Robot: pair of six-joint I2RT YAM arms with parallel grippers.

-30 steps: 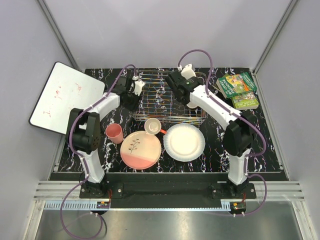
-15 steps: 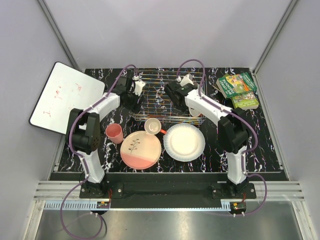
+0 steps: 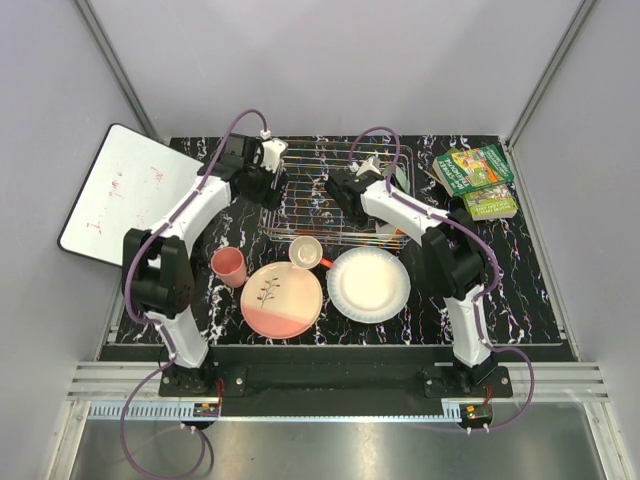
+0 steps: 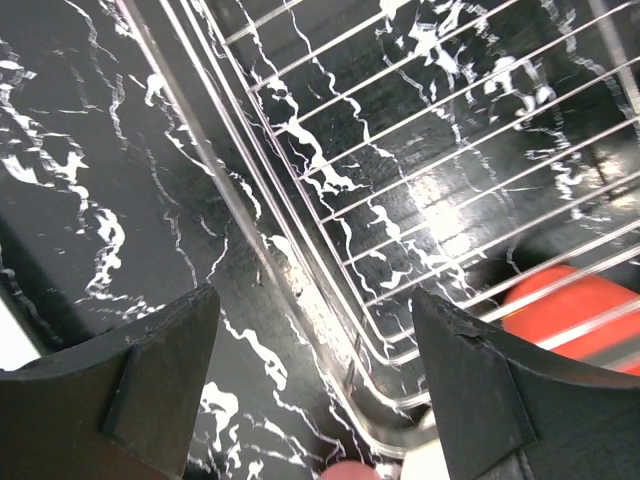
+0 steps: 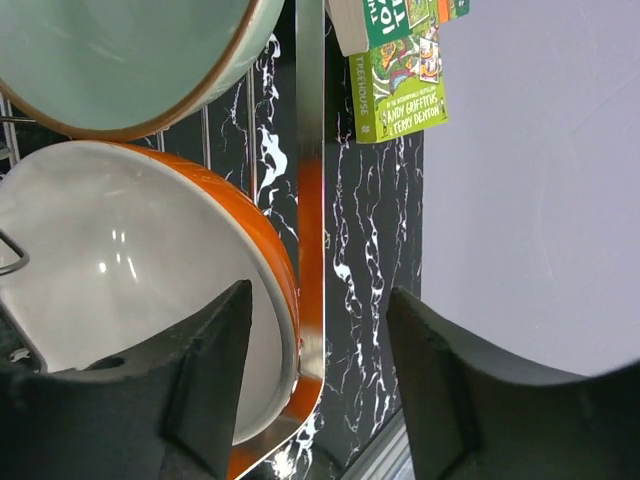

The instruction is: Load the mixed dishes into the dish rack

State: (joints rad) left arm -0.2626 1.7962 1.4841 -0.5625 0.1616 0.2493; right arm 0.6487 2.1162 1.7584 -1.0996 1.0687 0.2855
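Green books (image 3: 478,180) sit beside the dish rack (image 3: 310,205); left pincer (image 4: 315,370) and right pincer (image 5: 320,390) gape, holding nothing.

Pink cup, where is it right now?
In the top view, the pink cup stands left of centre, right beside the pink plate's left edge, outside the dish rack.

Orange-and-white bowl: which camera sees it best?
The right wrist view. The orange-and-white bowl fills much of it, white inside, orange rim, in the dish rack beside the pale green bowl. From the top, the right arm hides nearly all of it. The left wrist view shows only an unclear orange blur.
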